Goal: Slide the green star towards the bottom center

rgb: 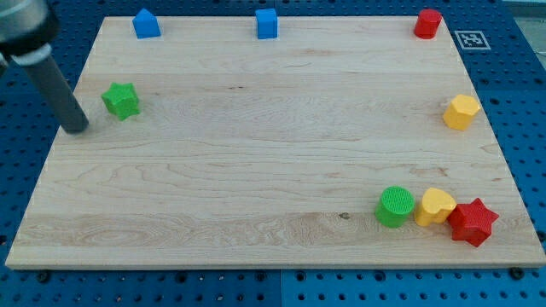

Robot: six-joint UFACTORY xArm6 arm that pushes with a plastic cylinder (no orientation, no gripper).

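Observation:
The green star (pixel 121 100) lies on the wooden board (pixel 256 153) at the view's upper left. My tip (pixel 77 129) rests on the board just left of the star and slightly below it, a small gap apart from it. The dark rod leans up toward the view's top left corner.
A blue triangular block (pixel 146 24) and a blue cube (pixel 267 24) sit along the top edge, a red cylinder (pixel 427 23) at the top right. A yellow hexagon (pixel 461 112) sits at the right edge. A green cylinder (pixel 395 206), a yellow block (pixel 435 206) and a red star (pixel 473 222) cluster at the bottom right.

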